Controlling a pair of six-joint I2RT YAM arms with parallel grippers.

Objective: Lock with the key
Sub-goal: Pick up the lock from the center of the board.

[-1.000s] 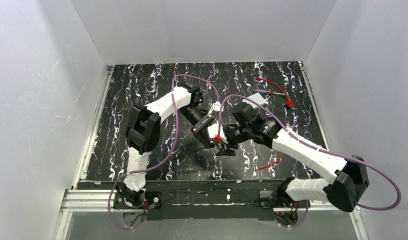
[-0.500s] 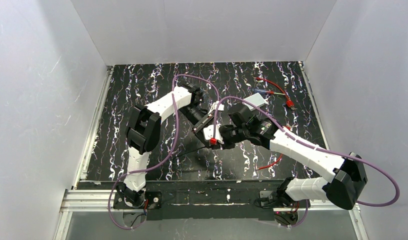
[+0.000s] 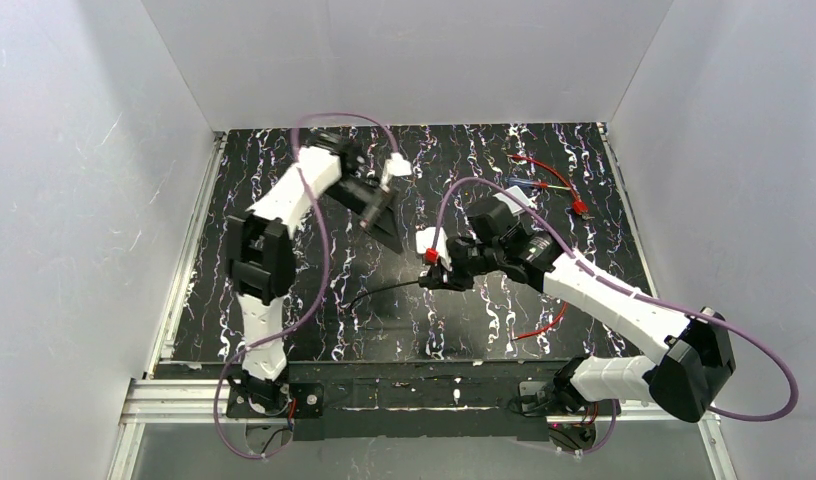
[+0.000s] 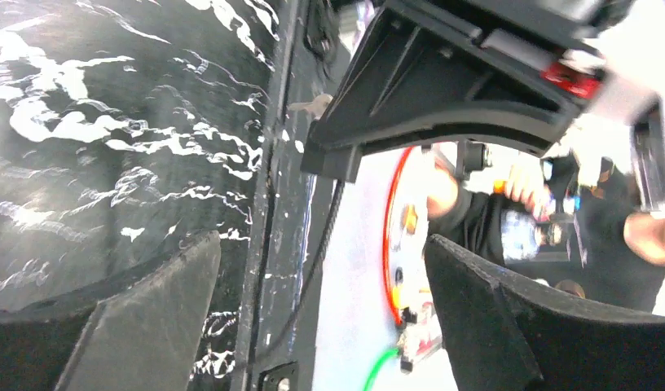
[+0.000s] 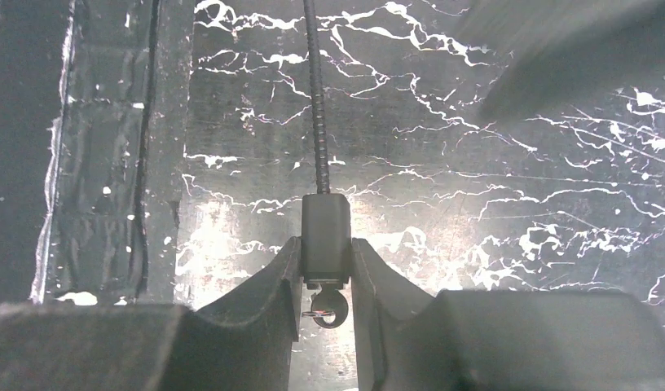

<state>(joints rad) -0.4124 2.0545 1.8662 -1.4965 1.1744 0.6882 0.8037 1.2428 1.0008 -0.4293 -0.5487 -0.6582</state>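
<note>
In the right wrist view my right gripper (image 5: 326,248) is shut on the lock (image 5: 326,232), a small black block clamped between both fingers. A silver key (image 5: 328,310) sticks out of the end nearest the camera. The lock's black cable (image 5: 315,98) runs straight away over the marbled table. From above, the right gripper (image 3: 436,272) is near the table's middle, with the cable (image 3: 384,291) trailing left. My left gripper (image 3: 382,222) hangs farther back and to the left, apart from the lock. Its jaws (image 4: 321,277) stand open with nothing between them.
Red wires (image 3: 549,180) lie at the back right and another red wire (image 3: 539,325) at the front right. White walls enclose the black marbled table (image 3: 284,260) on three sides. A metal rail (image 3: 384,395) runs along the near edge.
The left gripper opened, let go of the lock and swung back and to the left. The right gripper closed on the lock and shifted slightly left.
</note>
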